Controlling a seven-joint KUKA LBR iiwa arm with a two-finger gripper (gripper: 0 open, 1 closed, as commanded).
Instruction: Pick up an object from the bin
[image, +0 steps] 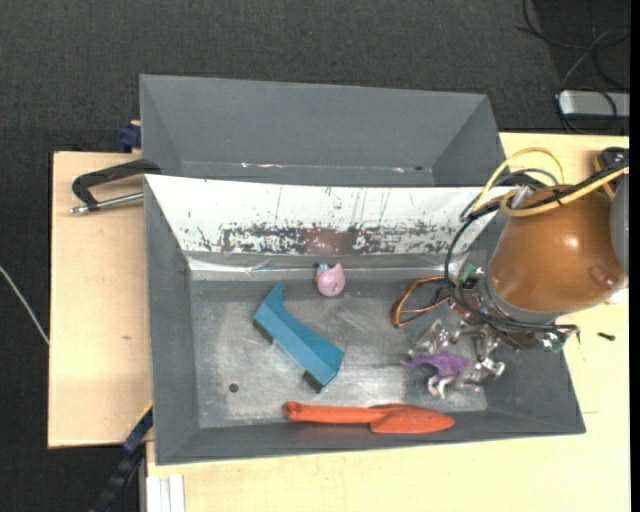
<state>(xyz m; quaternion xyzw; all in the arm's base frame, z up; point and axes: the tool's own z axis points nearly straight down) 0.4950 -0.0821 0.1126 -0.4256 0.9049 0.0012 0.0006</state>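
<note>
Setting: grey metal bin (168, 330) on a pale wooden worktop (95, 300), with dark carpeted floor (300, 40) beyond the far side. The bin floor is bare, scuffed metal. A band of dark speckled marks runs along the foot of the back wall.

Contents are four loose things, spread out and not heaped:
- small pink rounded thing (330, 280), against the back wall at about mid-width
- blue L-shaped block (298, 340), lying flat centre-left, its long arm running diagonally toward the front right
- long orange tapered thing (368, 417), lying flat along the front wall
- small purple toy figure (437, 362), right part of the floor, toward the front

Arm: enters from the right. An orange cover (555, 255) sits on the wrist, with yellow and orange cables looped about it. The tool (460, 360) is down inside the bin on its right side.

Thing vs tool: the purple toy figure lies right at the tool's tip. The tool's metal parts overlap its right and upper sides, and its left end pokes out toward the bin's centre. Contact between the two cannot be made out. The tool's opening cannot be told from this view, nor whether it grips the figure. The right tip of the long orange tapered thing lies near the tool, on its front side. The blue block and the pink thing are well apart from it.
</note>
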